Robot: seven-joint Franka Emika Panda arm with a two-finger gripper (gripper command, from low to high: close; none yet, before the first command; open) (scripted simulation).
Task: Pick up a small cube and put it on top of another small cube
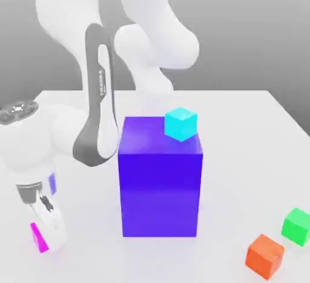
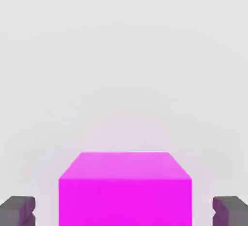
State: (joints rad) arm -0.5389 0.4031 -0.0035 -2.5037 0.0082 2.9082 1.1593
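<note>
The small magenta cube [image 1: 39,237] rests on the white table at the exterior view's lower left, partly hidden behind a white finger. My gripper [image 1: 47,234] is lowered around it. In the hand view the magenta cube [image 2: 125,191] sits between the two dark fingertips [image 2: 17,211], with a gap of bare table showing on each side, so the jaws stand open around it without touching. The small green cube [image 1: 297,225] lies far off at the exterior view's right edge, on the table.
A tall blue-purple block [image 1: 160,176] stands in the middle of the table [image 1: 242,130] with a cyan cube [image 1: 181,123] on its top. An orange cube [image 1: 265,256] lies just in front of the green one. The arm's white links rise behind the block.
</note>
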